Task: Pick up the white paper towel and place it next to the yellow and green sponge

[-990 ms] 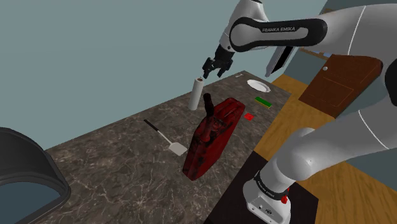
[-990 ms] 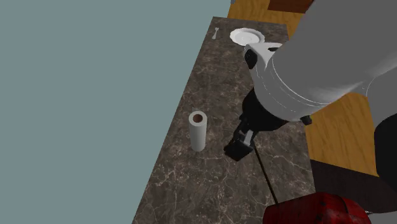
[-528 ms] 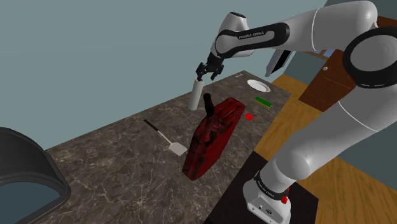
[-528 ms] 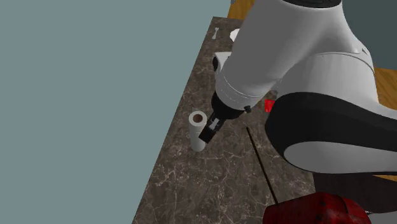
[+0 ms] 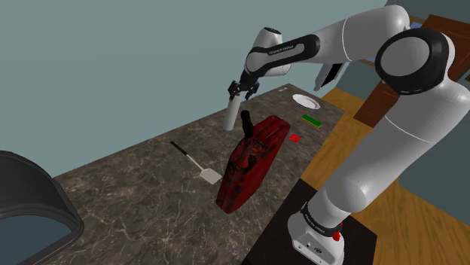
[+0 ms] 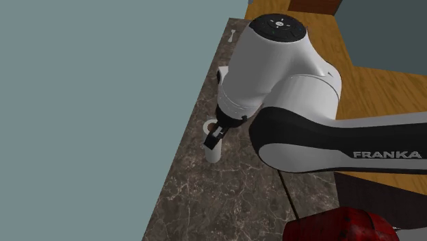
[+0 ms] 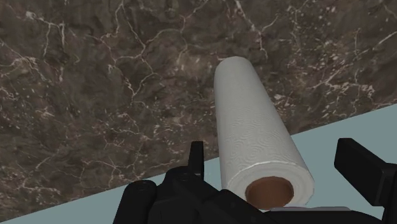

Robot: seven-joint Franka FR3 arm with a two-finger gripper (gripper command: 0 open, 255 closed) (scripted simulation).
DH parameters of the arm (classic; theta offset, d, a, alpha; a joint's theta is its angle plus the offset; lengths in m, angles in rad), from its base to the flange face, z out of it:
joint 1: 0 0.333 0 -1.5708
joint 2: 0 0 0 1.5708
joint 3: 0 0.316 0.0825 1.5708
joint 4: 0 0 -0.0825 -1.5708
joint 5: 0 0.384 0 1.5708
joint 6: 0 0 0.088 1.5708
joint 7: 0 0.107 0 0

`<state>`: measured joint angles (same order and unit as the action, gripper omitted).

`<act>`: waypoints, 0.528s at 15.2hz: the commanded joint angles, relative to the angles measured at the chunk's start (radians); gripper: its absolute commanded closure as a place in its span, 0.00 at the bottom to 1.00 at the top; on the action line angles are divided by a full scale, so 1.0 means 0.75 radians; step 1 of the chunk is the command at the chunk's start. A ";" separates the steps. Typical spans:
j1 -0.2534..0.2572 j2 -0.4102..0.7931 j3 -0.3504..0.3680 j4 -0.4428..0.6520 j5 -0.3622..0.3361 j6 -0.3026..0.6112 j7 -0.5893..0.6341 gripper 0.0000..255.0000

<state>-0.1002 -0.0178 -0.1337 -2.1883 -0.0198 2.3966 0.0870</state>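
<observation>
One upright white paper towel roll [image 7: 254, 121], one black claw [image 7: 278, 156] spread astride its top; one red canister [image 5: 252, 162] at roll's shoulder-view 5 o'clock.

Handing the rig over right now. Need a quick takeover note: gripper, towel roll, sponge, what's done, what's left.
Gripper: open, one finger on each side of the top of the paper towel roll, not touching it.
Roll: upright on the dark marble counter, near the wall-side edge, just behind the red canister.
Green sponge: flat on the counter, toward the shoulder view's right, near the white plate.
Done: gripper lined up over the roll.
Left: close on the roll, lift, carry it past the canister, set it down next to the sponge.
</observation>
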 commanded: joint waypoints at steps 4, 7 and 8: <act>-0.001 0.049 -0.001 -0.008 0.009 0.057 -0.006 0.00; -0.001 0.049 -0.001 -0.008 0.009 0.057 -0.006 0.00; -0.001 0.049 -0.001 -0.008 0.009 0.057 -0.006 0.00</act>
<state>-0.1007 0.0189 -0.1343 -2.1942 -0.0130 2.4392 0.0825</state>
